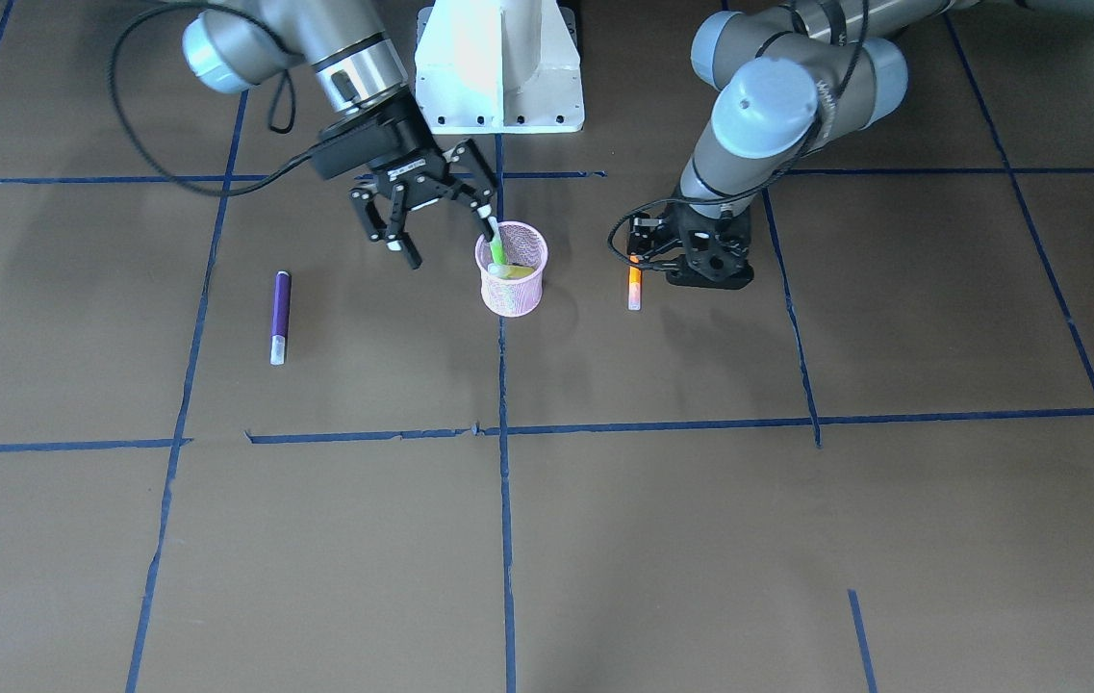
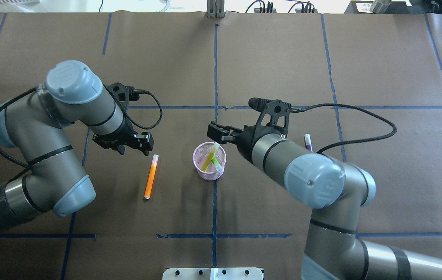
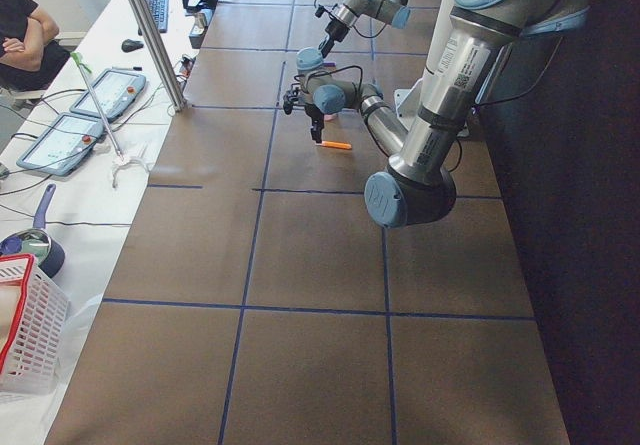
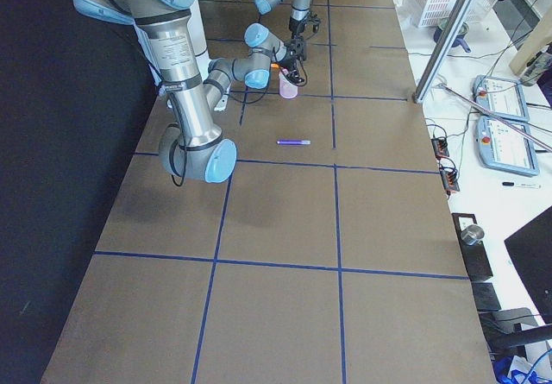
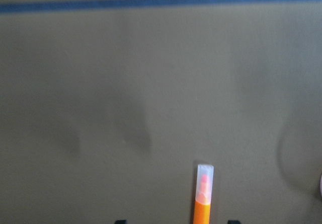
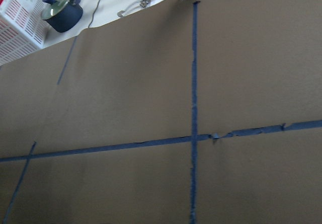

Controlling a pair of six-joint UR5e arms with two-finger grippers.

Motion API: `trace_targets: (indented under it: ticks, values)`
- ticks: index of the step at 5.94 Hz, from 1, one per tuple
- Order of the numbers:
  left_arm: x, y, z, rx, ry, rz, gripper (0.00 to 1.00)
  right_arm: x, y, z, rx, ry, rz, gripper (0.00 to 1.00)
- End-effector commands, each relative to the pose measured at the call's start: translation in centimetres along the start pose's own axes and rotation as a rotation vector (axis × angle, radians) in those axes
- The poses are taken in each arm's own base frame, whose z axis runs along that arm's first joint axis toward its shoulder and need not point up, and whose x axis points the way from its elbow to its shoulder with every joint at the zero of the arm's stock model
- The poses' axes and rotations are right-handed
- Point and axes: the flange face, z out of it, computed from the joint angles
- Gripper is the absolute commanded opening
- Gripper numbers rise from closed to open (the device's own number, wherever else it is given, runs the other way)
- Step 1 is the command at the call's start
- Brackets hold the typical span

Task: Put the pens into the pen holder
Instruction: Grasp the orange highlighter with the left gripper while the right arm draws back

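The pink mesh pen holder (image 1: 512,269) stands near the table's middle and also shows in the overhead view (image 2: 209,167). The green pen (image 1: 497,252) leans inside it. My right gripper (image 1: 447,236) hangs open just above the holder's rim, one fingertip (image 1: 489,219) by the green pen's top end. The orange pen (image 2: 150,177) lies flat left of the holder. My left gripper (image 2: 146,144) is open and low at its capped end; in the left wrist view the orange pen (image 5: 204,196) points in between the two fingertips. The purple pen (image 1: 280,316) lies alone on the right arm's side.
The brown table cover is crossed by blue tape lines (image 1: 504,452). The white robot base (image 1: 498,67) stands behind the holder. In the overhead view my right arm (image 2: 306,175) hides most of the purple pen (image 2: 308,140).
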Motion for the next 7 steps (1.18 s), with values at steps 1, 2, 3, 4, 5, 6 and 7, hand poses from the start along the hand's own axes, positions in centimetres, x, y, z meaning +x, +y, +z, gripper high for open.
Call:
trace_targets:
  ticks: [1,2,3,4,5,6,7]
  values:
    - [1.3,1.5,2.8,-0.046,-0.020,0.014,0.71,4.3,-4.6,-1.5,-0.144,0.017,0.045,0.99]
    - [1.5,2.0,3.7,-0.058,-0.028,-0.008,0.71,4.4,-4.6,-1.5,-0.144,0.019,0.046,0.99]
    - [1.5,1.9,4.1,-0.060,-0.032,-0.008,0.68,4.6,-4.5,-1.5,-0.145,0.022,0.046,0.99]
    - [2.3,1.6,4.1,-0.056,-0.029,-0.002,0.68,4.6,-4.5,-1.5,-0.147,0.021,0.046,0.99]
    - [2.2,1.6,4.1,-0.055,-0.031,0.002,0.66,4.7,-4.6,-1.5,-0.147,0.023,0.047,0.99]
    - [2.3,1.6,4.1,-0.053,-0.030,0.006,0.64,4.8,-4.5,-1.7,-0.147,0.021,0.047,0.99]
    - [2.3,1.2,4.0,-0.016,-0.048,0.015,0.62,5.0,-4.5,-1.7,-0.146,0.025,0.047,0.99]
